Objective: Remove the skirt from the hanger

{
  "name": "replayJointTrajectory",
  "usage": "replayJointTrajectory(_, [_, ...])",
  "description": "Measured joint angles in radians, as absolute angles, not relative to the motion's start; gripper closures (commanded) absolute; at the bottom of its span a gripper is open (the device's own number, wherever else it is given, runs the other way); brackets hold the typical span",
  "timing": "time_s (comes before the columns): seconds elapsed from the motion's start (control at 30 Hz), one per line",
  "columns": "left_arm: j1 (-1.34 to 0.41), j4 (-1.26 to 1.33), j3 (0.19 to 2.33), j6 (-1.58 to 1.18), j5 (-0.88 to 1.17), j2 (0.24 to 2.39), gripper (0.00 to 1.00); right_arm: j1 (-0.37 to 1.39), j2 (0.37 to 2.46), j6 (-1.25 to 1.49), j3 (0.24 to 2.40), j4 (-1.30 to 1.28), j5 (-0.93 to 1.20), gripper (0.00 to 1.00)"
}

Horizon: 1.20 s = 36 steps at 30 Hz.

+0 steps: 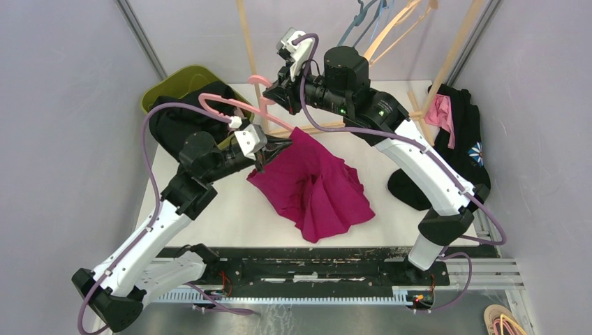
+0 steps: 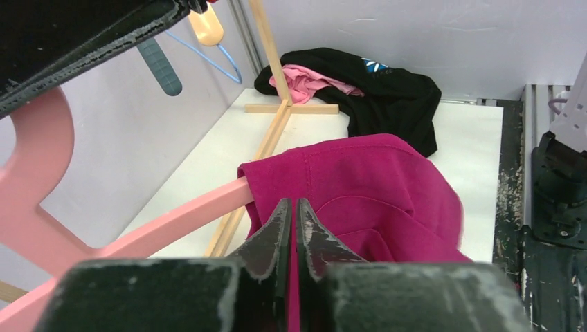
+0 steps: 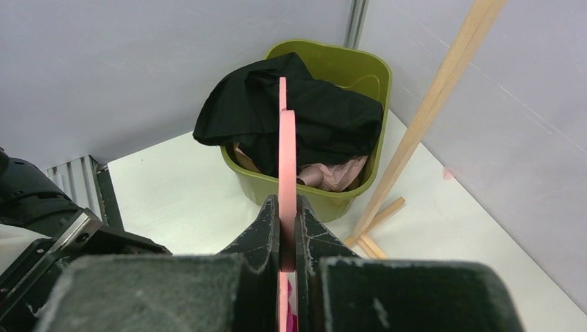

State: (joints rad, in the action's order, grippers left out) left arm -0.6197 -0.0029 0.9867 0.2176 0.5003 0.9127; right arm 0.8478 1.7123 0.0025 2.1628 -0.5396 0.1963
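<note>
One magenta skirt (image 1: 314,185) hangs by its waistband from one arm of a pink hanger (image 2: 187,211), its folds spilling onto the white desk (image 1: 209,202). At the waistband, the left claw (image 2: 291,211) pinches the skirt's cloth between its fingers. The right claw (image 3: 286,207) is clamped on the hanger, seen edge-on. Behind stands a green bin (image 3: 360,69) stuffed with black cloth, and a dark clothes heap (image 1: 464,132) lies at the right.
</note>
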Motion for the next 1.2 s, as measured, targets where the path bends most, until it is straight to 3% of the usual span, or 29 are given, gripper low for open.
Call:
replayJointTrajectory(0.03, [-0.62,0.003,0.986,0.216,0.503,0.913,0.95,0.848,1.712,0.002,2.163,-0.54,0.196,0.99])
replayJointTrajectory(0.13, [-0.619,0.015,0.985,0.212,0.512,0.919,0.7,0.846,1.712,0.002,2.163,-0.539,0.197,0.99])
replayJointTrajectory(0.27, [-0.619,0.042,0.959,0.191,0.525,0.934,0.5,0.846,1.712,0.002,2.163,-0.539,0.197,0.99])
replayJointTrajectory(0.63, [-0.62,0.099,0.892,0.156,0.516,0.936,0.49,0.844,1.712,0.001,2.163,-0.539,0.198,0.99])
replayJointTrajectory(0.9, [-0.62,0.132,0.859,0.148,0.494,0.936,0.4,0.844,1.712,-0.001,2.163,-0.54,0.202,0.99])
replayJointTrajectory(1.1, [-0.621,0.104,0.823,0.151,0.377,0.918,0.29,0.844,1.712,-0.005,2.162,-0.539,0.201,0.99])
replayJointTrajectory(1.2, [-0.621,0.102,0.793,0.152,0.311,0.883,0.27,0.844,1.712,-0.005,2.161,-0.54,0.201,0.99])
